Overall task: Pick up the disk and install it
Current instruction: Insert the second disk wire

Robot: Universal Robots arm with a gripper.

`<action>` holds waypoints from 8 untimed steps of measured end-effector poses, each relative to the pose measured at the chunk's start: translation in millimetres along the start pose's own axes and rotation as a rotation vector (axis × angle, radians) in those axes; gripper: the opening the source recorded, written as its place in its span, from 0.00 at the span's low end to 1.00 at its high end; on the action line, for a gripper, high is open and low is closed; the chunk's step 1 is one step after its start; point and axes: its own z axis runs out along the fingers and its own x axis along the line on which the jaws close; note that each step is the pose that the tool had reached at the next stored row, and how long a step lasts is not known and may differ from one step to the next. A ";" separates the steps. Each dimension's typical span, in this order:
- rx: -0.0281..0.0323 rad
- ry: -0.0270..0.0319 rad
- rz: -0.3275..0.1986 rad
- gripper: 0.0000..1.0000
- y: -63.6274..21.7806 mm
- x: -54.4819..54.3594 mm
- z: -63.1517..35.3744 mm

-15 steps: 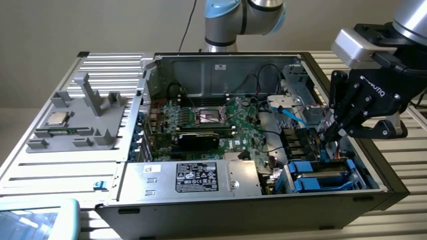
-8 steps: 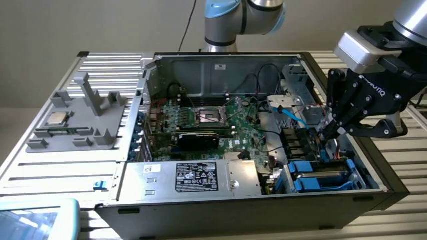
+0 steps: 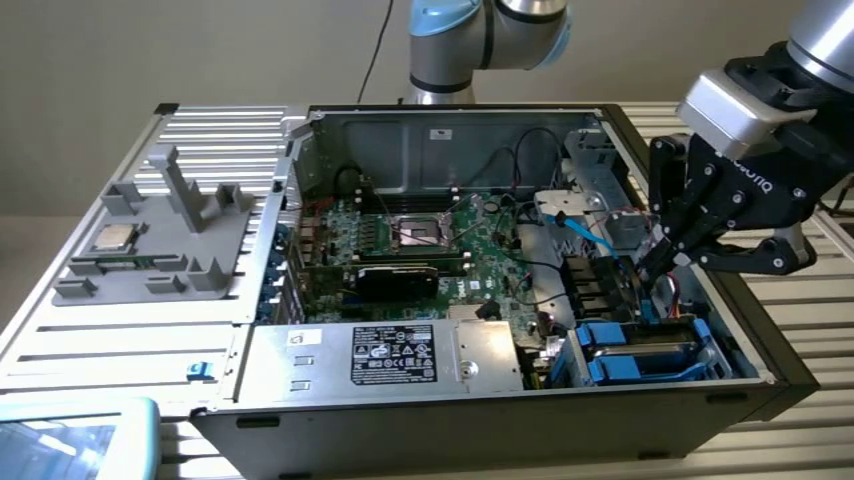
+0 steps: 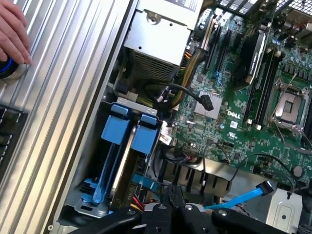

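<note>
The disk [image 3: 638, 352] in its blue carrier sits slotted in the drive bay at the near corner of the open computer case, on the exterior view's right. In the wrist view the disk [image 4: 118, 130] shows as blue end tabs with a pale metal edge between them. My gripper [image 3: 657, 268] hangs just above the bay, a little toward the motherboard side. Its black fingers [image 4: 181, 210] are pressed together with nothing between them.
A silver power-supply box [image 3: 387, 355] fills the case's near side, beside the green motherboard [image 3: 427, 240]. A loose blue cable [image 4: 243, 197] lies near my fingers. A grey fixture [image 3: 160, 240] with a CPU chip [image 3: 114, 237] stands outside the case. A hand [image 4: 12, 34] rests on a blue-ringed button [image 4: 7, 69].
</note>
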 end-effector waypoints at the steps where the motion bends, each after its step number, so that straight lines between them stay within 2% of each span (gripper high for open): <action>1: -0.0002 -0.0031 -0.014 0.11 0.0 0.0 0.0; 5: -0.0009 -0.0154 -0.069 0.11 0.0 0.0 0.0; 8: -0.0033 -0.0214 -0.115 0.11 0.0 0.0 0.0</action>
